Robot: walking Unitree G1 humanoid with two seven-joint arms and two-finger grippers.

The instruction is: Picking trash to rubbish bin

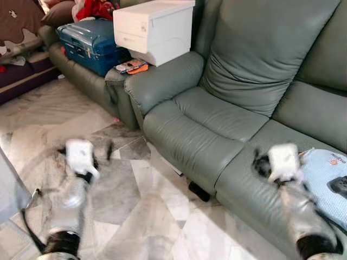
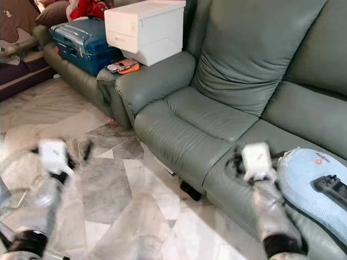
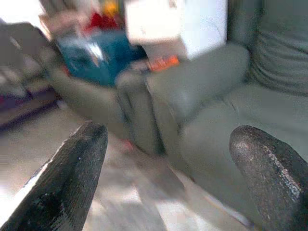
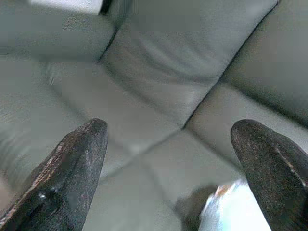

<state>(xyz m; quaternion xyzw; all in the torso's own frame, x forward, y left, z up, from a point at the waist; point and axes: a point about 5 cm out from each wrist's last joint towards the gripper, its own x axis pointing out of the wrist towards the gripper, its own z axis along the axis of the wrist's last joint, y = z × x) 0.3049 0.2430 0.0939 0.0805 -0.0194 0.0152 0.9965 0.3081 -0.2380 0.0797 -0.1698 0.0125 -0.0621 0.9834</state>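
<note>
My left gripper [image 3: 168,139] is raised over the marble floor [image 1: 116,189] in front of the sofa, open, with nothing between its fingers. My right gripper [image 4: 168,130] hovers over the green sofa's seat [image 1: 211,127], also open and holding nothing. Both arms look blurred in the eye views, the left wrist [image 1: 81,157] at lower left and the right wrist [image 1: 283,161] at lower right. An orange and white packet [image 1: 132,66] lies on the sofa armrest. A small dark object [image 1: 198,190] sits on the floor at the sofa's base.
A white box [image 1: 154,27] stands on the armrest above the packet. A blue suitcase [image 1: 89,43] lies on the other sofa at the back left. A light blue cushion [image 1: 322,176] with a black item [image 1: 339,185] on it rests on the seat at far right.
</note>
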